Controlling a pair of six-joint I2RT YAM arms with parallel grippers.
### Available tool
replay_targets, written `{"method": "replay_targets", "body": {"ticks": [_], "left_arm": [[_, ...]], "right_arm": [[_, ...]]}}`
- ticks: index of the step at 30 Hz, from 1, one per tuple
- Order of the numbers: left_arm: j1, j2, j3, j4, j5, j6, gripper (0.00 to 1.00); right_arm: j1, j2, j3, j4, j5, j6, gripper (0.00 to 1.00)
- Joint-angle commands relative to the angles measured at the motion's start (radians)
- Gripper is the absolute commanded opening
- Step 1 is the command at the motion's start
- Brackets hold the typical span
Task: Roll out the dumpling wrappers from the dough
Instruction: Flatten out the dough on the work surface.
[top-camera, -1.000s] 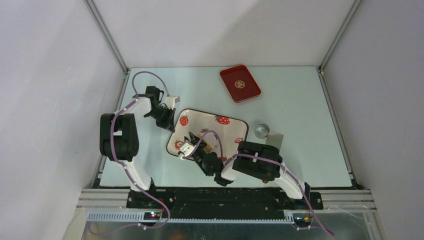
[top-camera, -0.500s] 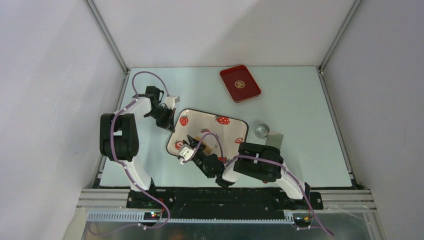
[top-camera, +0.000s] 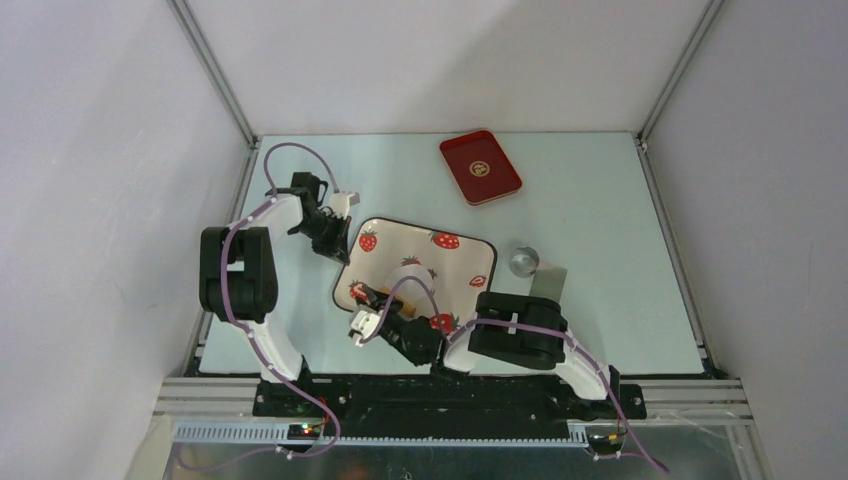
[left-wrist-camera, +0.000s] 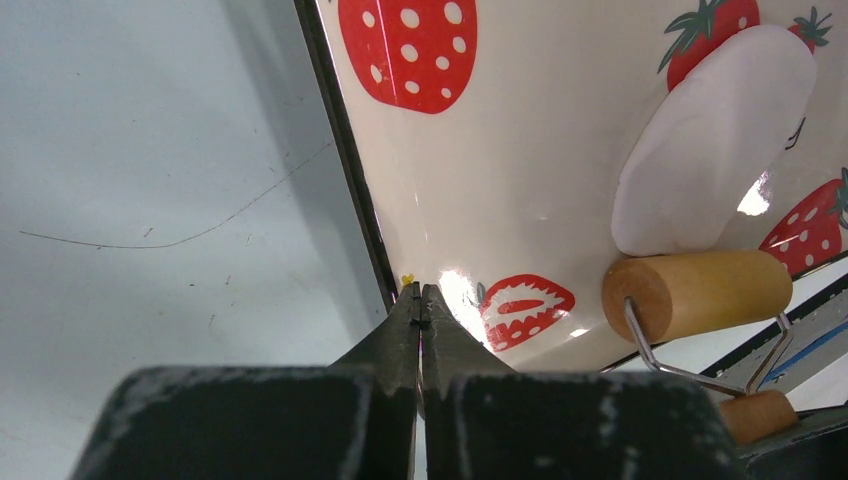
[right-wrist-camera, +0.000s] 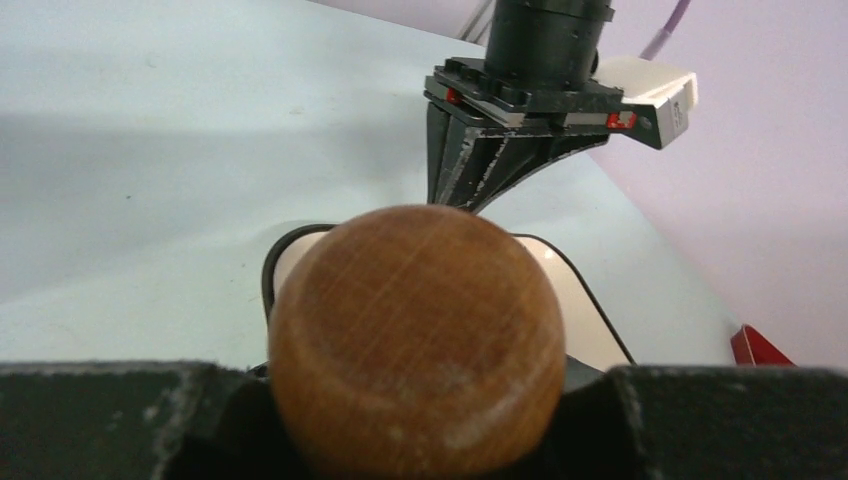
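A flattened oval white piece of dough (left-wrist-camera: 712, 140) lies on the strawberry-print tray (left-wrist-camera: 520, 180). A small wooden roller (left-wrist-camera: 690, 296) on a wire frame rests at the dough's near end. My right gripper (right-wrist-camera: 415, 400) is shut on the roller's round wooden handle (right-wrist-camera: 415, 335), at the tray's near-left corner (top-camera: 385, 318). My left gripper (left-wrist-camera: 420, 292) is shut, its tips at the tray's black rim on the left side (top-camera: 338, 240). The dough is hard to make out in the top view.
A red tray (top-camera: 480, 166) sits at the back of the table. A small silvery round cup (top-camera: 522, 260) and a grey flat piece (top-camera: 548, 282) lie just right of the strawberry tray (top-camera: 460, 262). Enclosure walls stand on three sides.
My right gripper has drawn the roller back toward the near-left corner of the strawberry tray. The left gripper has stayed on the rim.
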Motion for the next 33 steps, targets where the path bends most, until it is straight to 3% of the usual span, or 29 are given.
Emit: {"method": "replay_targets", "body": {"ticks": [1, 21, 25, 33], "left_arm": [[0.005, -0.02, -0.003, -0.002, 0.011, -0.009, 0.0], [0.005, -0.025, -0.004, 0.0, -0.001, -0.008, 0.0], [0.005, -0.027, -0.003, 0.0, -0.001, -0.008, 0.0], [0.005, -0.027, -0.004, 0.002, -0.001, -0.007, 0.0]], "right_arm": [[0.015, 0.002, -0.022, -0.069, -0.015, 0.043, 0.0], [-0.034, -0.191, 0.151, -0.097, 0.055, -0.337, 0.0], [-0.093, -0.238, 0.151, -0.145, 0.083, -0.297, 0.0], [-0.172, -0.249, 0.124, -0.33, 0.153, -0.023, 0.0]]}}
